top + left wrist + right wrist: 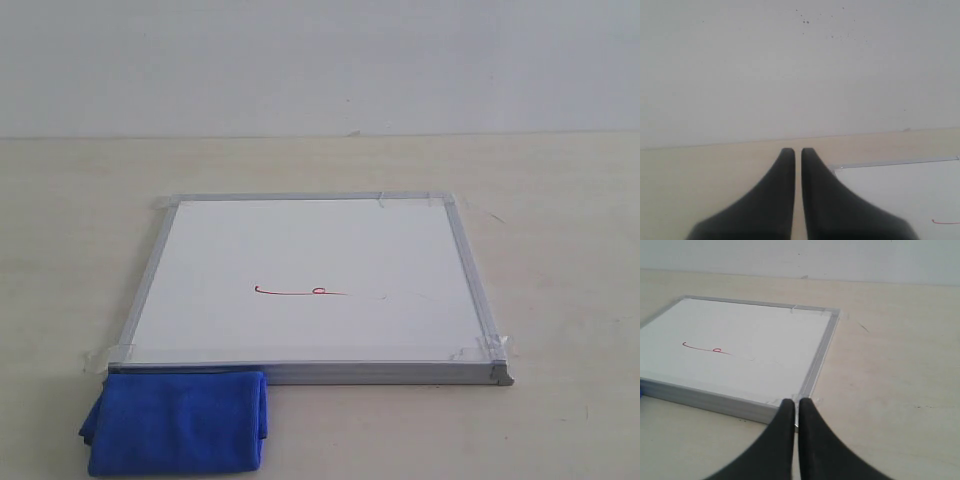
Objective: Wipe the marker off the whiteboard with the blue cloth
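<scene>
The whiteboard (310,280) lies flat on the table, silver-framed with taped corners. A thin red marker line (300,291) with a small loop crosses its middle. The blue cloth (178,420) sits folded on the table against the board's near left corner. Neither gripper shows in the exterior view. In the left wrist view my left gripper (797,151) is shut and empty, with the whiteboard (905,190) and an end of the marker line (945,222) off to one side. My right gripper (797,402) is shut and empty, short of the whiteboard's (740,350) near right corner, the marker line (710,349) beyond.
The pale wooden table (560,260) stretches all round the board. A plain white wall (320,60) rises behind its far edge. A sliver of blue cloth (641,391) shows at the right wrist view's border.
</scene>
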Robot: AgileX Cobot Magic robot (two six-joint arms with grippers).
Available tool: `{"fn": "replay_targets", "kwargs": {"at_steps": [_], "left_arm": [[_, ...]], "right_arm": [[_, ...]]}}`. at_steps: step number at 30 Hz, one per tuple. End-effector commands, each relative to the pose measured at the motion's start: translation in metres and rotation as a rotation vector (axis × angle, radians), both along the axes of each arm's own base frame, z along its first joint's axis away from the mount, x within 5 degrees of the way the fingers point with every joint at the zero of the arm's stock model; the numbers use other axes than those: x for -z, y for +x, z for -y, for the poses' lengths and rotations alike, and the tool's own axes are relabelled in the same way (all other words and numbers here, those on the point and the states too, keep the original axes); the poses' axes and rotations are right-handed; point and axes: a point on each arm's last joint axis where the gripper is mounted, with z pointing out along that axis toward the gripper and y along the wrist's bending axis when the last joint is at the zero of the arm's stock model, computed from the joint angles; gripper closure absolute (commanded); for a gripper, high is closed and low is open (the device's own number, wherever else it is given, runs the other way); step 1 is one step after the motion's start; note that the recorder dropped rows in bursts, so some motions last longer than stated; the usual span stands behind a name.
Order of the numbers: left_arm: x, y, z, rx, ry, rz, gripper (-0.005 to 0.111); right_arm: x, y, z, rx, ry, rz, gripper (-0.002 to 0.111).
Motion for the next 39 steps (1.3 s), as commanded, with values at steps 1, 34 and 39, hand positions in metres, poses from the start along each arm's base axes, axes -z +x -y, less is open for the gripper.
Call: {"fn": "replay_targets", "kwargs": {"at_steps": [1, 34, 39], "left_arm": [[-0.001, 0.0, 0.0, 0.004, -0.015, 0.0, 0.102], [-0.001, 0.0, 0.0, 0.004, -0.015, 0.0, 0.102], [-0.001, 0.0, 0.0, 0.004, -0.015, 0.0, 0.102]], "right_arm": [[-0.001, 0.0, 0.0, 0.007, 0.01, -0.001, 0.108], [-0.168, -0.046, 0.006, -0.035, 0.389, 0.503, 0.108], [-0.212, -0.019, -0.008, -0.116, 0.222, 0.405, 0.108]]}}
